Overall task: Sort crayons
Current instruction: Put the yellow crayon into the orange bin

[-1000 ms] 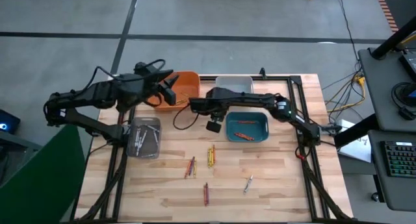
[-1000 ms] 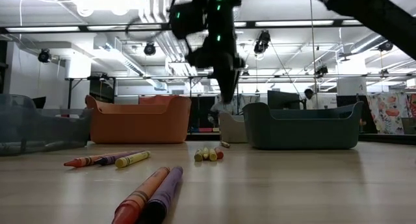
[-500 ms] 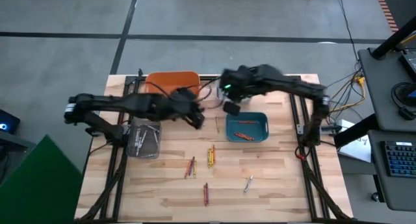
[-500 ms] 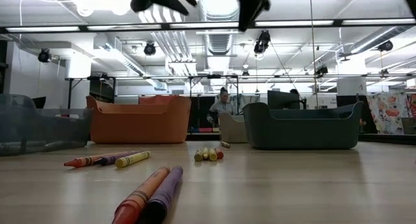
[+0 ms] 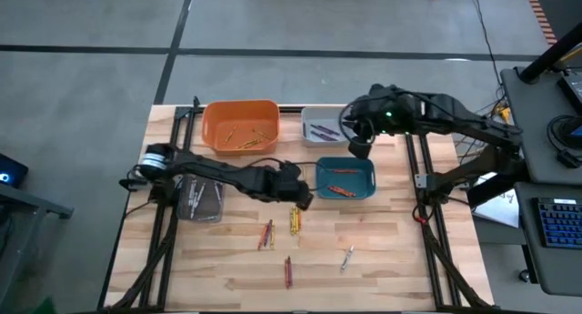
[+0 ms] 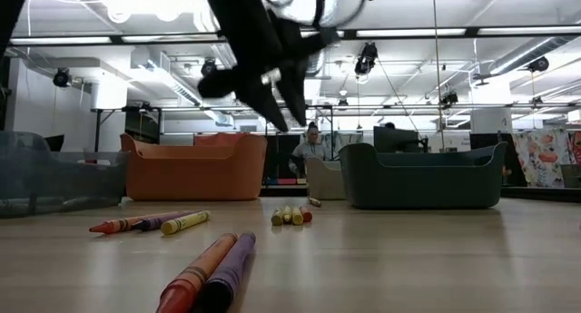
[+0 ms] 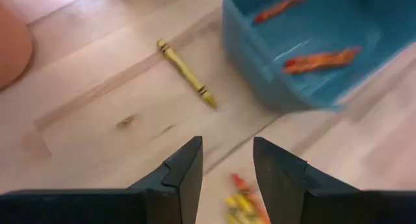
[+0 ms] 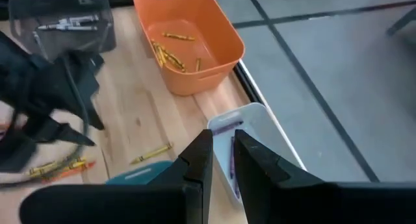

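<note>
No brand, label or writing could be read anywhere; from the left, the grey bin (image 5: pixel 202 197) held pale crayons (image 5: pixel 207 188); the orange bin (image 5: pixel 240 126) held yellow ones; the left gripper (image 5: pixel 303 201) hung low over the table (image 5: pixel 391 241), fingers parted and empty, just above the yellow cluster (image 5: pixel 295 217); a lone yellow crayon (image 7: pixel 186 73) lay beside the blue bin (image 5: pixel 346 178), which held red ones; loose crayons (image 5: pixel 265 234) lay scattered nearer the front; the right gripper (image 5: pixel 357 147) hovered at the white bin (image 5: pixel 320 128), fingers slightly apart, empty.
</note>
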### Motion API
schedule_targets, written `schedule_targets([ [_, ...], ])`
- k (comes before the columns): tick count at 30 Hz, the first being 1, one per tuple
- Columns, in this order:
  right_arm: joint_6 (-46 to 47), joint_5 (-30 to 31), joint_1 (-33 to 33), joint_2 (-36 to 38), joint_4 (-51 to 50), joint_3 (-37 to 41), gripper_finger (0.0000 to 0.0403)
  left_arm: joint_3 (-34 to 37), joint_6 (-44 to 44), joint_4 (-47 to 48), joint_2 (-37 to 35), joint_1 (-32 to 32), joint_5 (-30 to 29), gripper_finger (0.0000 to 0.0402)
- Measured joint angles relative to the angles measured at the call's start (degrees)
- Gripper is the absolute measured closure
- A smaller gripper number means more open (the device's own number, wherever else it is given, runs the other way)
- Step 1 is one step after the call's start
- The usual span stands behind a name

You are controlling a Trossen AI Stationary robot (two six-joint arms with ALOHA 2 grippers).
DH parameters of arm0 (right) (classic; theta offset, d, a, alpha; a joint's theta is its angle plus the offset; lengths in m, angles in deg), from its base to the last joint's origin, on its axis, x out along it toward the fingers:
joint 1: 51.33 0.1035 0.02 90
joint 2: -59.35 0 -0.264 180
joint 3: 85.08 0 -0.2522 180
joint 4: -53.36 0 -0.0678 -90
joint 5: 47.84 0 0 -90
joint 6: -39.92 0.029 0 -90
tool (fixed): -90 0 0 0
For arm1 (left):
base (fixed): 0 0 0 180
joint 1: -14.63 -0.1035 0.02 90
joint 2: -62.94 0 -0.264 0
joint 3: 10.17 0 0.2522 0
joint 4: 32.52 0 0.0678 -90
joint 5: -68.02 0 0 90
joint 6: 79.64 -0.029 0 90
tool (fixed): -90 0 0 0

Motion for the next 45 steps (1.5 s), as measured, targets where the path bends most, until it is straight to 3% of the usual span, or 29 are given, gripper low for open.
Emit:
schedule_targets([
  [2, -0.57, 0.00, 0.02, 1.98, 0.40, 1.89, 0.0351, 0.02, -4.98, -1.00, 1.96, -0.36, -0.46, 0.0283],
  [5, -0.83, -0.02, -0.11, 4.13, 0.75, 3.75, 0.0351, 0.00, -20.07, -5.40, 4.39, -0.44, -1.07, 0.0283],
  [8, 0.34, -0.33, -0.12, 4.73, 0.61, 4.33, 0.0351, 0.02, -32.09, -7.80, 5.97, -1.13, 2.97, 0.0283],
  [11, 1.43, -0.54, -0.14, 4.72, 0.39, 4.37, 0.0351, 0.56, -38.68, -10.95, 6.28, -3.08, 9.65, 0.0286],
  [16, 2.84, -0.52, -0.14, 4.34, 0.53, 4.37, 0.0351, 5.04, -43.83, -18.80, 5.36, -7.06, 12.03, 0.0308],
  [21, 3.02, -0.48, -0.14, 3.88, 0.58, 4.39, 0.0351, 9.09, -43.39, -22.40, 5.18, -10.95, 17.17, 0.0332],
  [27, 3.06, -0.44, -0.14, 2.60, 0.94, 4.43, 0.0351, 10.07, -36.73, -23.91, 5.14, -12.28, 12.72, 0.0336],
  [36, 0.97, -0.42, -0.14, -0.97, 0.93, 4.46, 0.0351, 11.36, -31.35, -28.87, 6.26, -12.24, 4.26, 0.0306],
  [45, -1.46, -0.37, -0.26, -2.13, 0.89, 4.44, 0.0351, 12.13, -27.74, -30.22, 8.62, -12.44, 3.67, 0.0285],
])
